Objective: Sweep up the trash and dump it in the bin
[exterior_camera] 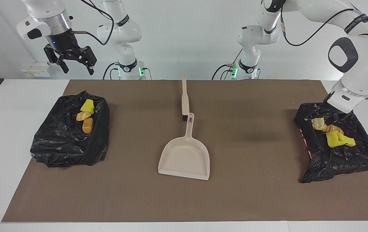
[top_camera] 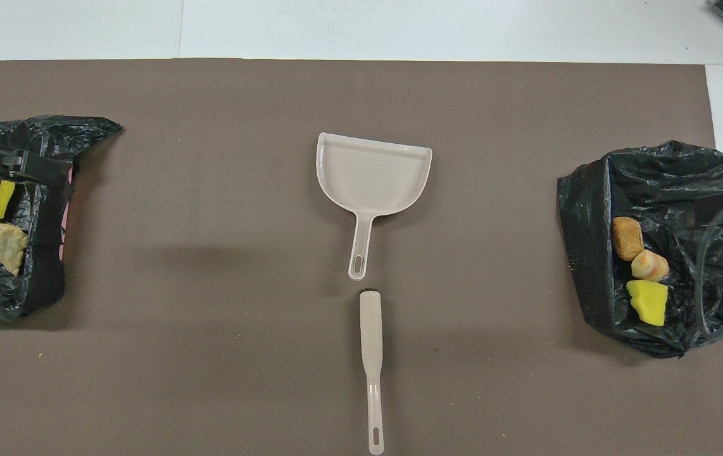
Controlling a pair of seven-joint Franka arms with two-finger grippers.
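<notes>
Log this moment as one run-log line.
left gripper: open, over bag | right gripper: open, raised, waiting | trash: bagged | dustpan, brush: untouched

dustpan (exterior_camera: 185,160) center, empty | brush (exterior_camera: 185,98) above it | trash (exterior_camera: 86,115) in black bags (exterior_camera: 69,135) both sides | right gripper (exterior_camera: 76,66) raised upper left, fingers apart

White table (exterior_camera: 16,106), brown mat (exterior_camera: 251,96), dustpan (exterior_camera: 185,159), brush (exterior_camera: 185,100), perhaps two bins (exterior_camera: 64,145)

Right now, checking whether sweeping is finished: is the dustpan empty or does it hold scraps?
Empty. The dustpan lies flat on the brown mat with a bare tray in both views.
</notes>
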